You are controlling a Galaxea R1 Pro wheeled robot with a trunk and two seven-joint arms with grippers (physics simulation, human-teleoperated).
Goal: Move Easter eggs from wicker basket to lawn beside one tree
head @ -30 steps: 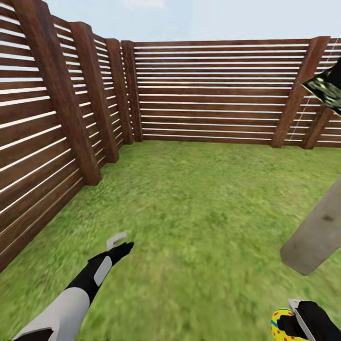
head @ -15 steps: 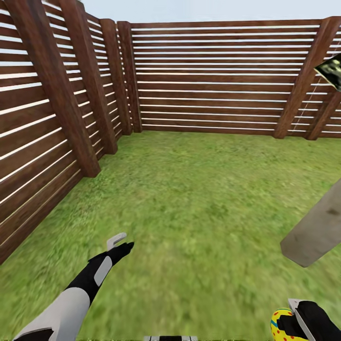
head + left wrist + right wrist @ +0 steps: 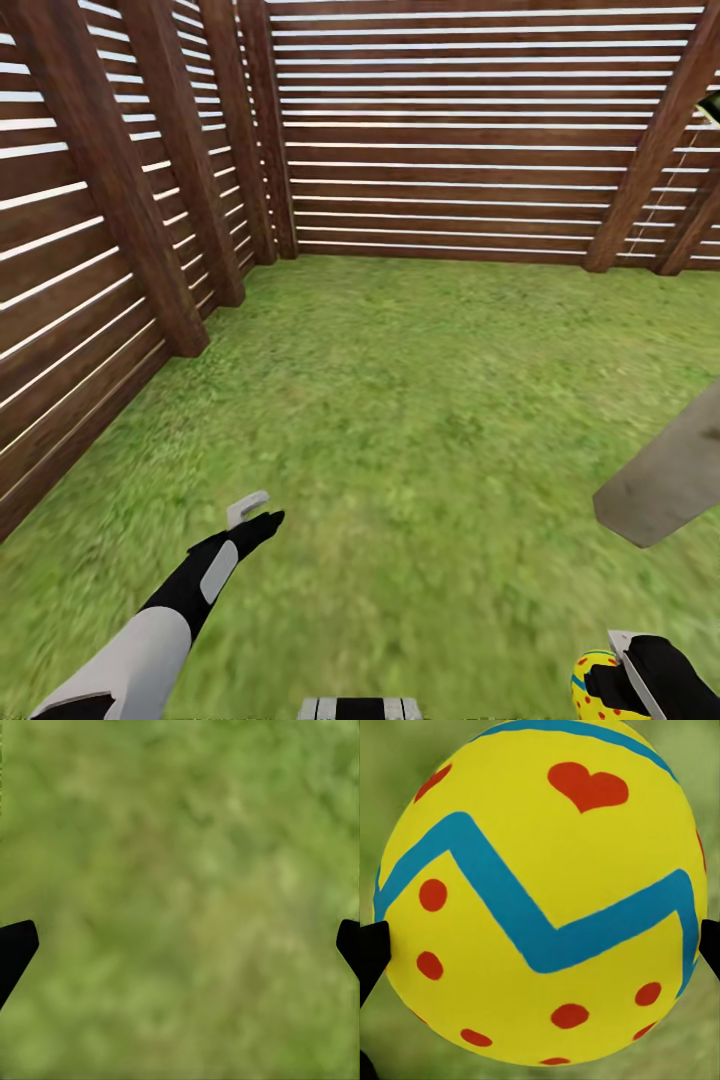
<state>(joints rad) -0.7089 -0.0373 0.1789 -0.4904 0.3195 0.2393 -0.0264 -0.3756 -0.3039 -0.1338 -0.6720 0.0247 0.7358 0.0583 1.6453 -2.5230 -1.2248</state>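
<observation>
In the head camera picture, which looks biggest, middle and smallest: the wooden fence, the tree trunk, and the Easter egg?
1. Wooden fence, by far the biggest.
2. Tree trunk; just its lower part shows at the picture's edge.
3. Easter egg, smallest, partly cut off and held in the right gripper.
The fence is farther away yet looks largest.

Tree (image 3: 660, 480) trunk and Easter egg (image 3: 592, 690) cut off by edges.

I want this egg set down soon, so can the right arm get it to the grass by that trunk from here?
Probably yes: open lawn lies between the egg and the trunk.
</observation>
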